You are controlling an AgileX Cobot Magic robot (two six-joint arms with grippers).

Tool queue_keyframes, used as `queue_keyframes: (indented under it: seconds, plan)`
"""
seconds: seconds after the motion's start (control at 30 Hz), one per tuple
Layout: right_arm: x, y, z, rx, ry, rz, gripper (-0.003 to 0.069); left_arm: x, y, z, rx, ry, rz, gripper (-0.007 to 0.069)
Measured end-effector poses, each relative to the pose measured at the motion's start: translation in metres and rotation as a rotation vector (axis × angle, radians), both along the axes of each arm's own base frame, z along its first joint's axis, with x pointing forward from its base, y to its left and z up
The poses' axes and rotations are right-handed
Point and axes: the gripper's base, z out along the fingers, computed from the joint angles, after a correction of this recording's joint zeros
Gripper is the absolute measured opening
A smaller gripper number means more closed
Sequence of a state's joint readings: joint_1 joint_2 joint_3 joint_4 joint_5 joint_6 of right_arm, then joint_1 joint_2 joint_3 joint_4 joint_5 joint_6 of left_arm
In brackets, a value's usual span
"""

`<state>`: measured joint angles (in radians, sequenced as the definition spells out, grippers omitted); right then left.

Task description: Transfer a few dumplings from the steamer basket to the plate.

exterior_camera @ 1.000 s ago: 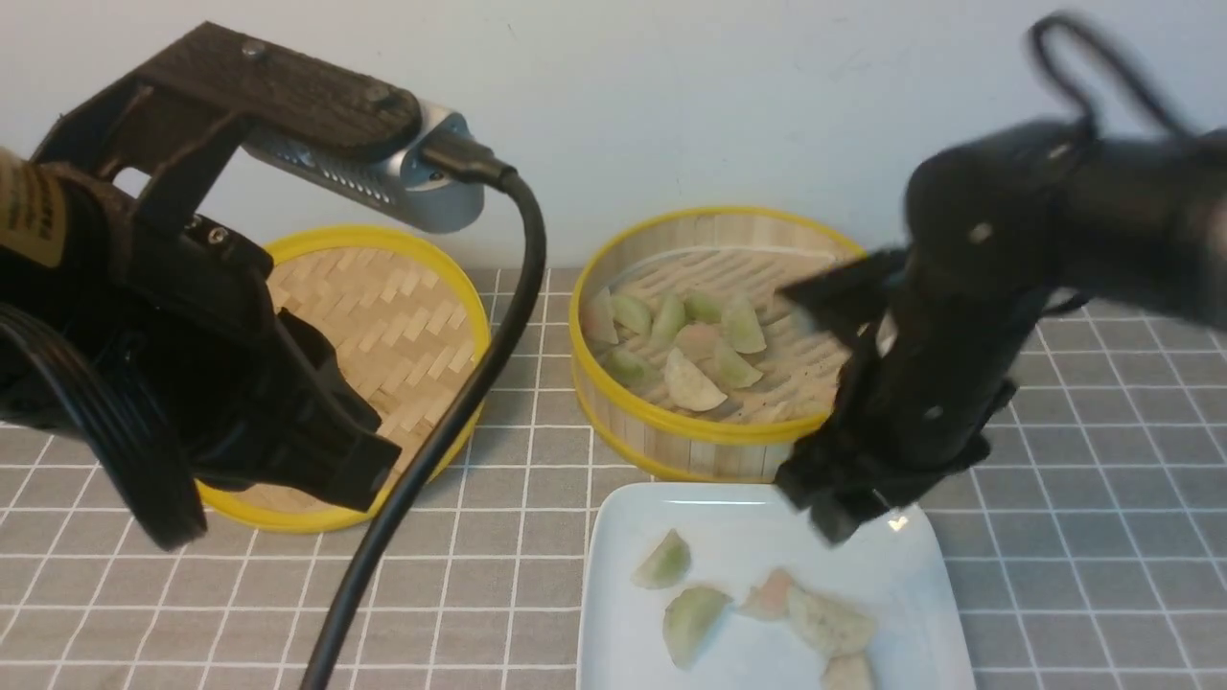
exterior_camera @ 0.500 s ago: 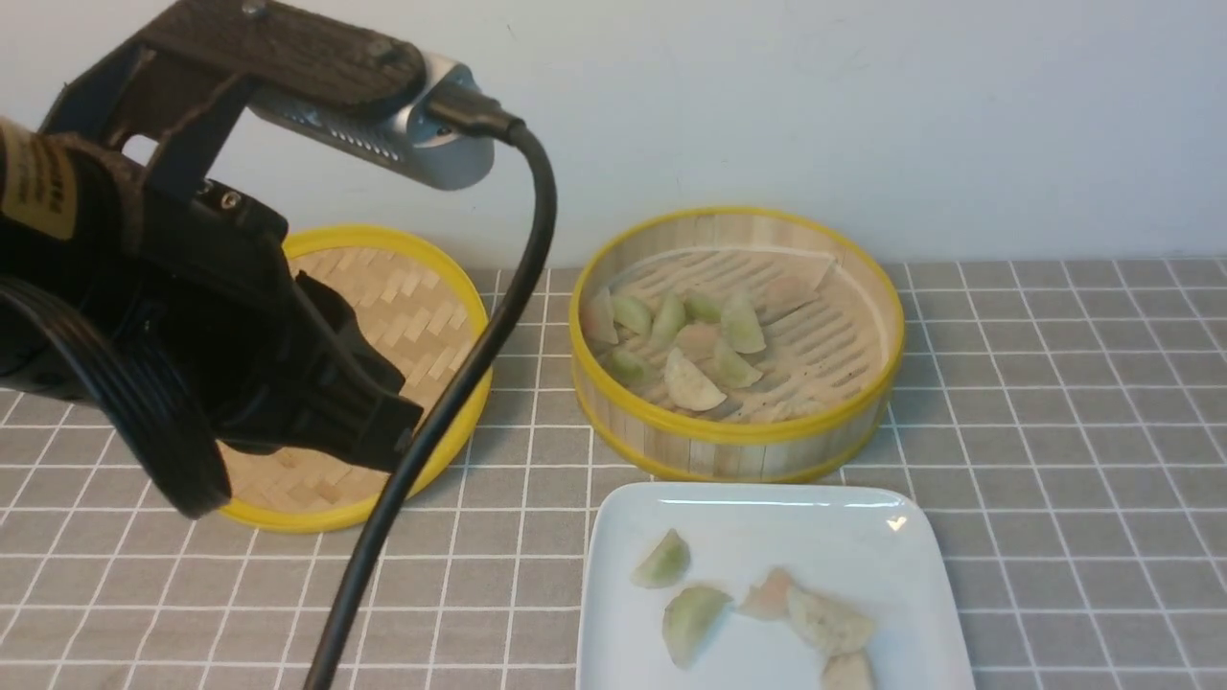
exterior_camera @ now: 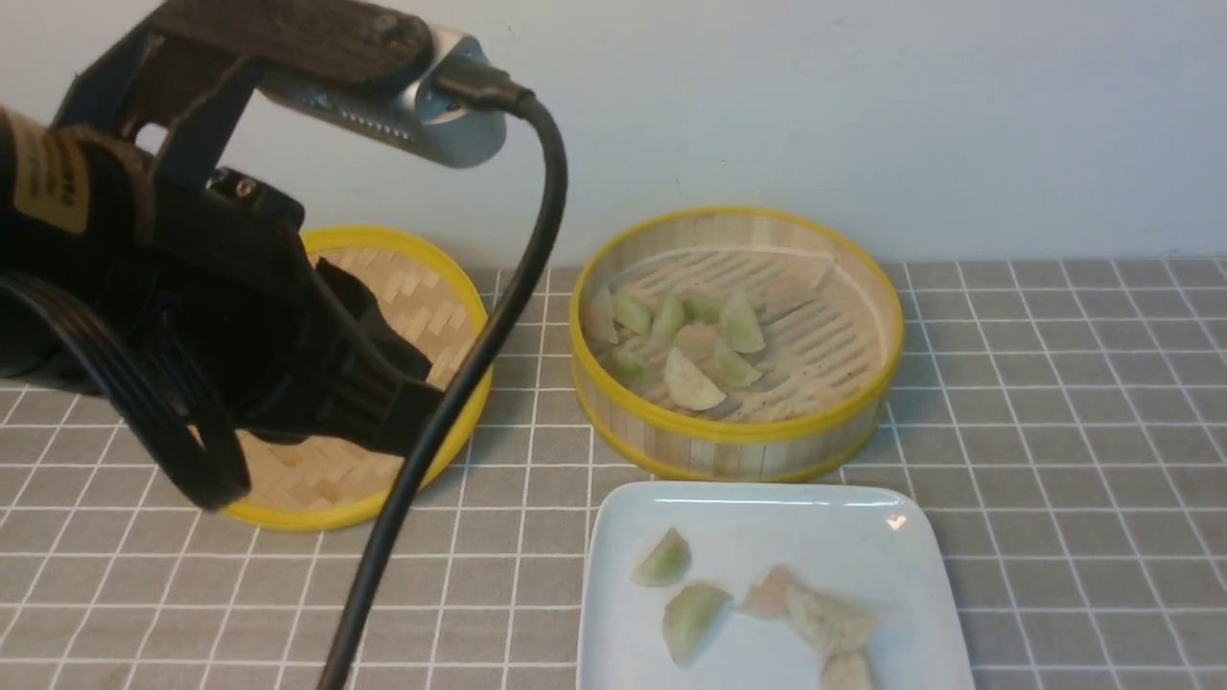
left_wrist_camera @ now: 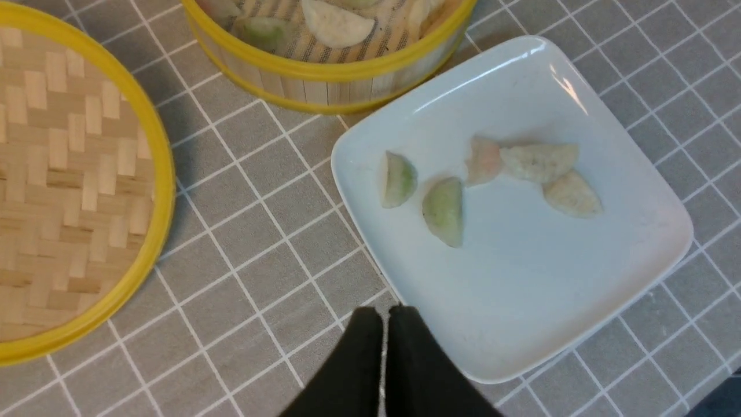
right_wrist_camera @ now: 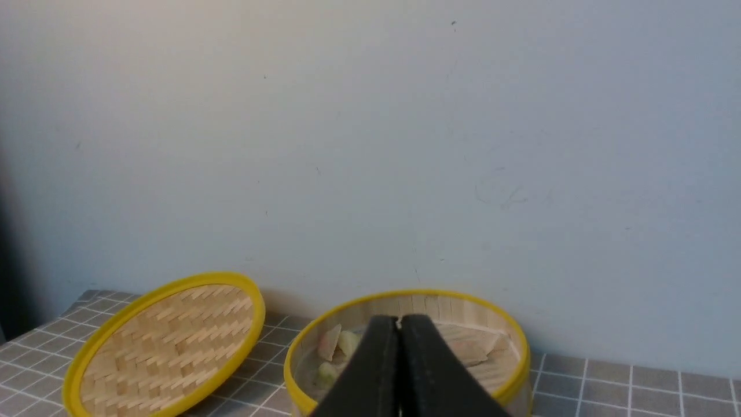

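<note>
Both my left gripper (left_wrist_camera: 386,315) and right gripper (right_wrist_camera: 399,323) are closed, empty; I'd keep them clear of the plated dumplings (exterior_camera: 830,621).

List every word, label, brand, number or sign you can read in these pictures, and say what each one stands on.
Legible texts: none.
Yellowish label on the left arm: it bears small marks, too blurred to read.
Plate, steamer basket and woven lid: no writing visible.
</note>
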<state>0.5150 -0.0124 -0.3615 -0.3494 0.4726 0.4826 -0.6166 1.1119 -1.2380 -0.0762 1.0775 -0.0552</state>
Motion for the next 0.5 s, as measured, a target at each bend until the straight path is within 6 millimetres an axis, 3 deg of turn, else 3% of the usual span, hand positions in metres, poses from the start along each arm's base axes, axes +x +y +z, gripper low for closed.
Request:
queue_keyframes:
  seconds: [0.13,0.33,0.5]
  plan:
    - [0.000,0.000,0.000,-0.001,-0.002,-0.006,-0.0015,-0.016,0.010,-0.007,-0.036,-0.027,0.001,-0.0005]
    - [0.001,0.000,-0.001,-0.003,0.001,-0.007,-0.0015,-0.055,0.039,-0.018,-0.207,-0.234,0.026,-0.0005]
    - [0.001,0.000,-0.001,-0.002,0.002,-0.007,-0.0015,-0.079,0.053,-0.018,-0.332,-0.293,0.042,-0.0005]
